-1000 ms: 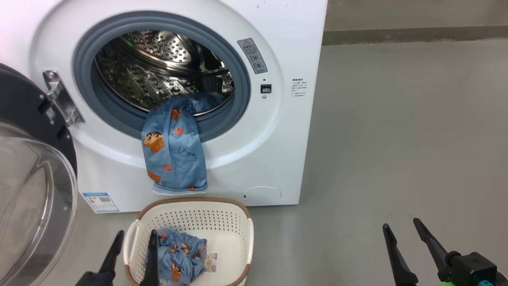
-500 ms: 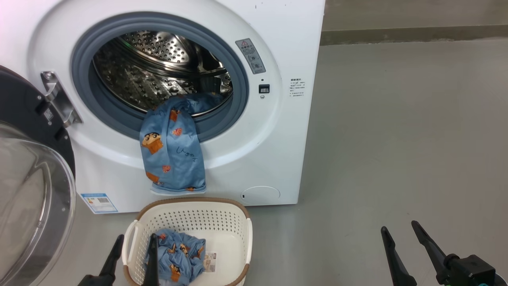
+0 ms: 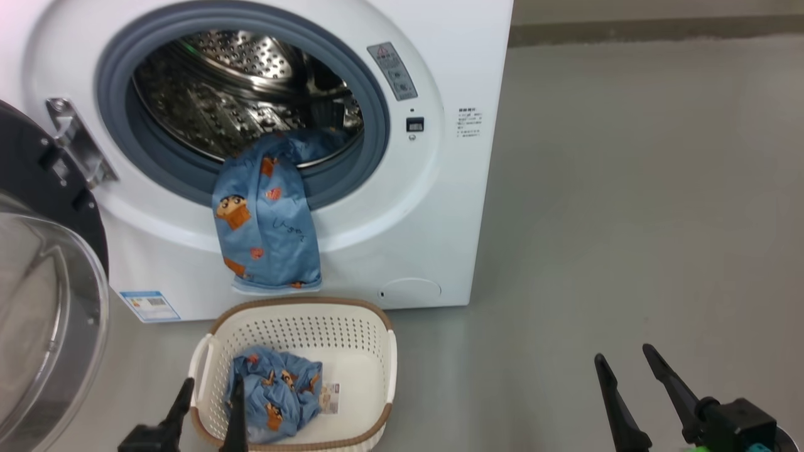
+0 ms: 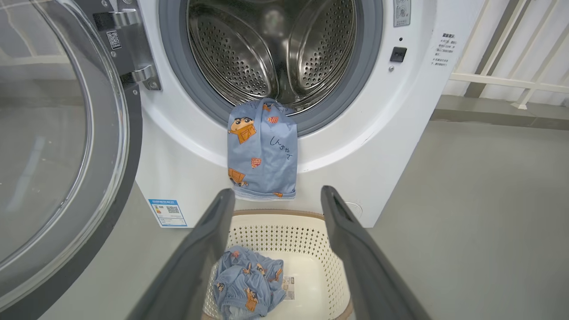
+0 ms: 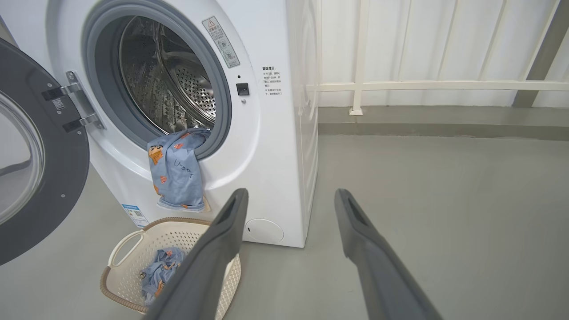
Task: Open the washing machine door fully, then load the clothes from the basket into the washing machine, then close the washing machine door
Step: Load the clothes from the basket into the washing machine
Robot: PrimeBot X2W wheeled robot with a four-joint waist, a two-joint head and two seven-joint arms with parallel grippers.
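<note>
The white washing machine [image 3: 440, 188] stands with its washing machine door [image 3: 38, 314] swung wide to the left. One piece of the clothes [image 3: 267, 232], light blue with orange figures, hangs out over the grey ring and down the front. Another piece [image 3: 273, 402] lies crumpled in the basket [image 3: 295, 302] on the floor below. My left gripper [image 3: 212, 378] is open above the basket's near left corner, holding nothing. In the left wrist view its fingers [image 4: 209, 231] frame the basket [image 4: 275, 214] and the bundle [image 4: 249, 275]. My right gripper [image 3: 623, 353] is open over bare floor, far right of the basket.
Grey floor [image 3: 628, 188] spreads to the right of the machine. A white railing [image 5: 422, 84] and a low kerb run along the back wall. The open door [image 5: 66, 178] takes up the space left of the basket [image 5: 129, 238].
The whole head picture has slid upward slightly, so the camera has moved. Both grippers stay open, and the garments lie as before.
</note>
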